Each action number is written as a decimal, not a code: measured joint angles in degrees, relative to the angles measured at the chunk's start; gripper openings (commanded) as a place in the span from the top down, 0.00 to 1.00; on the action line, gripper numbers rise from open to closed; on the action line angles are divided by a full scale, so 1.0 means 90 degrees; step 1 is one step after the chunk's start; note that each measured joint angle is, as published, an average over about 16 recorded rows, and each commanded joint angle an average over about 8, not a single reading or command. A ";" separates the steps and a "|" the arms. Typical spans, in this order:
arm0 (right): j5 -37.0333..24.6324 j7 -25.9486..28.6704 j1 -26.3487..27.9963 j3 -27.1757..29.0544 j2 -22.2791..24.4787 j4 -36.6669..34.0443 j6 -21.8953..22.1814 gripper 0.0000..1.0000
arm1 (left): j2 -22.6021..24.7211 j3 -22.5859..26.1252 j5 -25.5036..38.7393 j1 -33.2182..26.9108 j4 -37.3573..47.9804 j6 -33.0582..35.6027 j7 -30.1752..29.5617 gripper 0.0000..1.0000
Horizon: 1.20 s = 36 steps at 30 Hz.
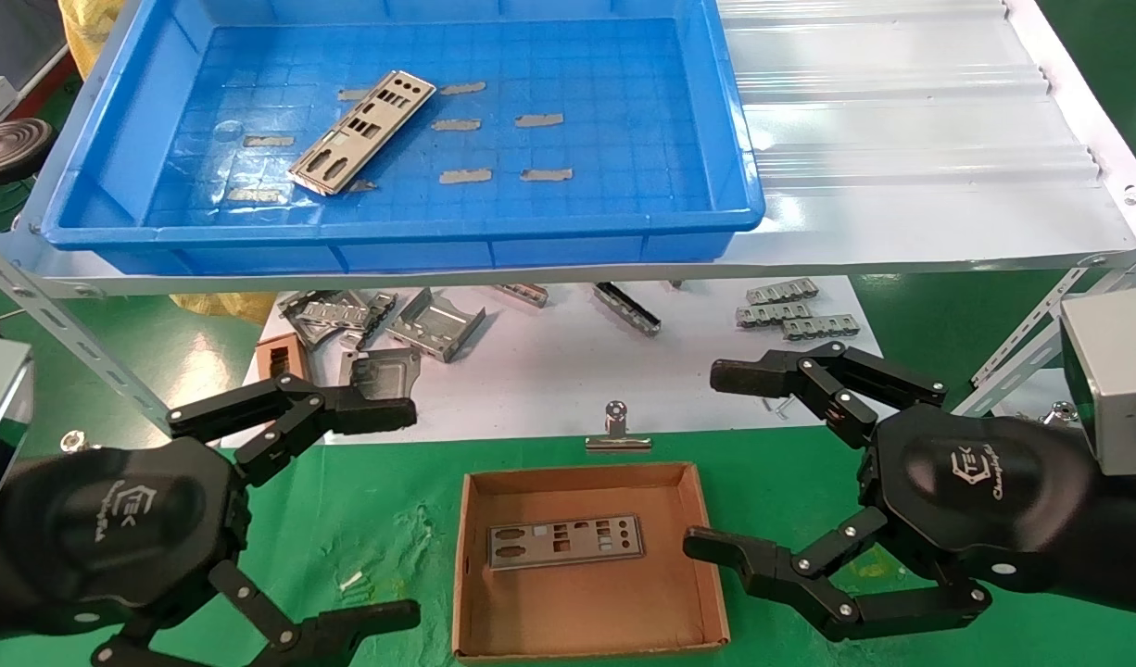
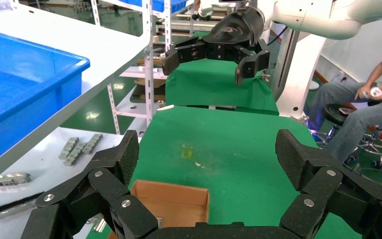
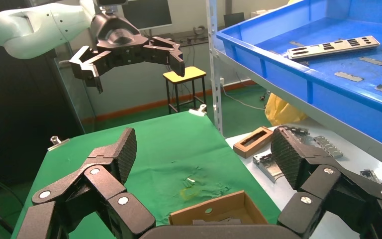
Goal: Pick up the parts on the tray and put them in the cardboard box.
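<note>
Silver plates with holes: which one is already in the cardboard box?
The silver plate lying flat on the floor of the cardboard box, between the two open claws. The other plate lies slanted in the blue tray up on the shelf.

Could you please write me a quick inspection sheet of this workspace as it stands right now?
Surface: green cloth table; white shelf above.
Job's things: one punched silver plate in the bright-blue plastic tray; another silver plate in the shallow brown cardboard box.
Clutter: bent grey metal brackets, small narrow brown box, metal binder clip, grey tape patches.
Grippers: left gripper and right gripper open, empty, flanking the box.
Cables: a black one beside the table.
Surroundings: seated person, stool.
</note>
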 measured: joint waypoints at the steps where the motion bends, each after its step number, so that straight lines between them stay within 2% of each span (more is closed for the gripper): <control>1: 0.0000 0.0000 0.0000 0.0000 0.0000 0.0000 0.0000 0.00 | 0.0000 0.0000 0.0000 0.0000 0.0000 0.0000 0.0000 0.00; 36: 0.0000 0.0000 0.0000 0.0000 0.0000 0.0000 0.0000 0.00 | 0.0000 0.0000 0.0000 0.0000 0.0001 0.0000 0.0000 0.00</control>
